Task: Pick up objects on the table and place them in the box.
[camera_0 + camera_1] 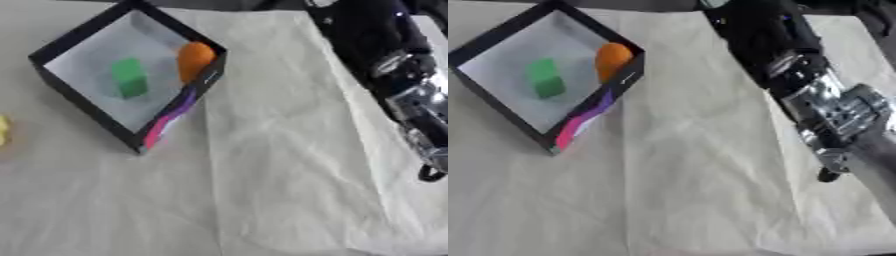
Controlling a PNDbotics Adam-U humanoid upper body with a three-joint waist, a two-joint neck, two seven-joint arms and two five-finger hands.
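black-walled square box [83,107], pale floor | green block [129,76] and orange rounded piece [194,59] inside, well left of right hand [846,150] | its grip: cannot tell

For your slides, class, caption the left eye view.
Green block and orange object inside black-walled box; yellow item outside.

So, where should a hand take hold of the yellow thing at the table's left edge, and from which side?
Only a sliver of the yellow thing shows, so its shape is unclear. Probably from above, across its width: it sits on the table, apart from the box.
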